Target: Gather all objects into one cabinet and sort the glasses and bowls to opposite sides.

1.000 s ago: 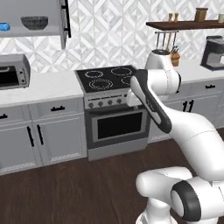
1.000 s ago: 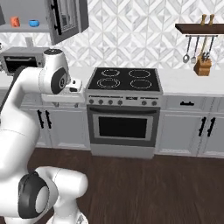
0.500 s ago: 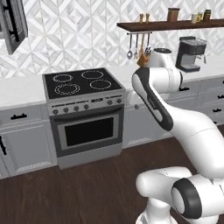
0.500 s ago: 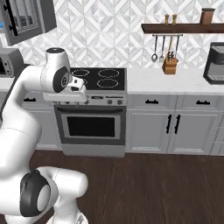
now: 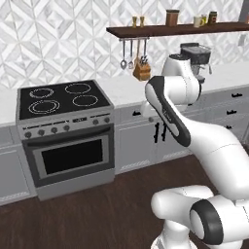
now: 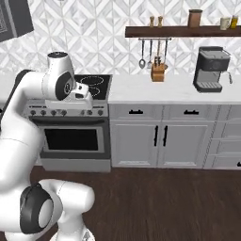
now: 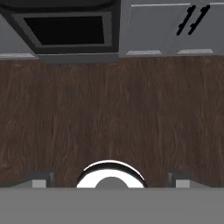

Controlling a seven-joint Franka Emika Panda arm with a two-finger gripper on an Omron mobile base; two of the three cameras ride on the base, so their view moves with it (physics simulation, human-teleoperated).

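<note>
Left base view: at the far left a black-topped stove (image 5: pixel 63 97) with four ring burners is seen, its oven door (image 5: pixel 70 155) set below a row of knobs. To its right the white counter (image 5: pixel 124 90) is carried on grey base cabinets (image 5: pixel 146 141). A wooden knife block (image 5: pixel 142 71) stands on the counter near the wall, with utensils (image 5: pixel 124 56) hung above it under a dark brown wooden shelf (image 5: pixel 175 30). On that shelf, from left to right, two small shakers (image 5: pixel 138 21), a brown-lidded canister (image 5: pixel 172 17) and a cream mug (image 5: pixel 199 21) are set upright, the mug's handle pointing left. A black coffee machine (image 5: pixel 195 53) is partly hidden behind the arm.

In the right base view the corner of a grey wall cabinet (image 6: pixel 14 21) is seen at the upper left, well apart from the mug on the shelf.

In the hand view the end effector (image 7: pixel 109 183) is pointed down at the dark wood floor (image 7: pixel 109 113). Its two fingertips (image 7: pixel 40 181) are set wide apart, with nothing held between them.
</note>
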